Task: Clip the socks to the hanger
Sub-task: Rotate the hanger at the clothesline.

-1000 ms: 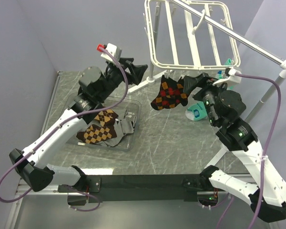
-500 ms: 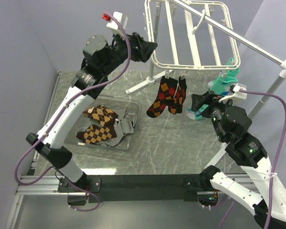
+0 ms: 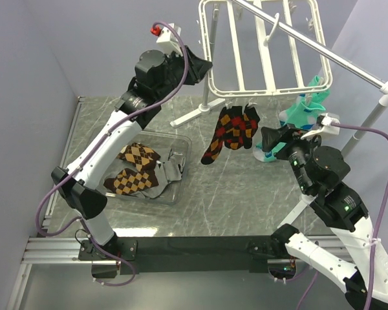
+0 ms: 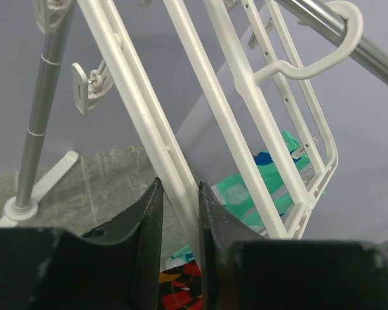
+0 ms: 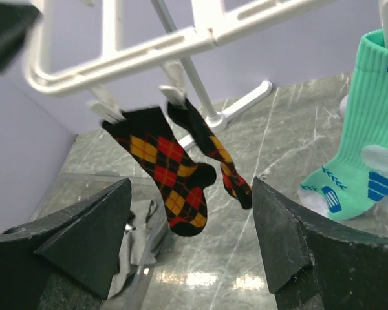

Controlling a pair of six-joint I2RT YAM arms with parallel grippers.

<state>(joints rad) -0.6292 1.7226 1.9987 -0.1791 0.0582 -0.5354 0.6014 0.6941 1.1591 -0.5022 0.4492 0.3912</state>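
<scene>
Left fingers (image 4: 145, 245) pinch a hanger (image 5: 136, 57) rail at 12 o'clock; from above the arm hides the contact. Right fingers (image 5: 90, 232) gape, empty. Argyle pair (image 5: 171, 177) hangs off the near rim. Mint socks (image 5: 362, 129) at 3 o'clock are cut off. Spare argyles (image 3: 134, 169) lie half-buried in the tray (image 3: 184, 145) at 9 o'clock.

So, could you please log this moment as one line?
left tool closed on hanger rim | right tool open, empty | red argyle socks clipped | mint socks hanging | brown argyle socks in tray

No legible text, label or number on any surface
</scene>
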